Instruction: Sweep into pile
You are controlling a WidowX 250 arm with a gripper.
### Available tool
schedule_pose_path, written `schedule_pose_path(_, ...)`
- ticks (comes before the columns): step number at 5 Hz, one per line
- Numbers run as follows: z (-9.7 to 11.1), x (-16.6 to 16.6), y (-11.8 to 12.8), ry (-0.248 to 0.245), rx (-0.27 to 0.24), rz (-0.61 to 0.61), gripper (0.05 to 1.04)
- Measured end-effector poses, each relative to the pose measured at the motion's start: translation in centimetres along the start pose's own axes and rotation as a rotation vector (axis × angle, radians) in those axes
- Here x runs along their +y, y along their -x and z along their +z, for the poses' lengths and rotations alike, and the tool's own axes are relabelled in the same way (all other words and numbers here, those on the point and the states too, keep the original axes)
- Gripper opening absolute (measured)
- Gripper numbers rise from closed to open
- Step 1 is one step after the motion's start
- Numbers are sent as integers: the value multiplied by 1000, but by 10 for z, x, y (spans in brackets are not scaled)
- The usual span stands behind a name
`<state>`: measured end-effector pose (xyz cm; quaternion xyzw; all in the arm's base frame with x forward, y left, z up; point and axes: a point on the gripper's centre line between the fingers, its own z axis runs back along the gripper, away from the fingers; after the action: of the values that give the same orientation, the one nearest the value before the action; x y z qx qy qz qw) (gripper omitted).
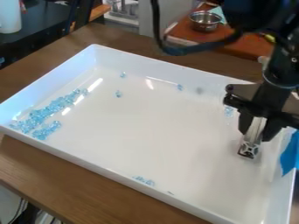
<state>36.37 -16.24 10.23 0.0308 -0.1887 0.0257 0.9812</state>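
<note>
Main pile: in the camera view, most of the light blue beads (pixel 50 113) lie in a long band near the left corner of the white tray (pixel 158 127), beside its far-left wall. It is more a strip than a heap, and a smaller clump lies just beside its near end.

Stray beads: two small groups (pixel 120 84) lie to the right of the band, another (pixel 180 87) is near the back wall, some (pixel 229 112) lie close to the arm, and a little cluster (pixel 144 180) sits along the near wall.

Gripper: it hangs over the right part of the tray (pixel 255 132), well apart from the main band. Its fingers are close together and hold a pale, metallic tool (pixel 248 148); I cannot tell if the tool touches the floor of the tray.

Progress: I judge the gathering well advanced, but not complete.

Left to do: the strays should join the band, and the band could become more compact.
</note>
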Motion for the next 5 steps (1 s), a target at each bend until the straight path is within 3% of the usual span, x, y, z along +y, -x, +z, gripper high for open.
schedule_pose_path(2, -8, 32, 3, -1, -8, 10, 352)
schedule_pose_path(5, -13, 133, 6, 10, 37, 122, 352)
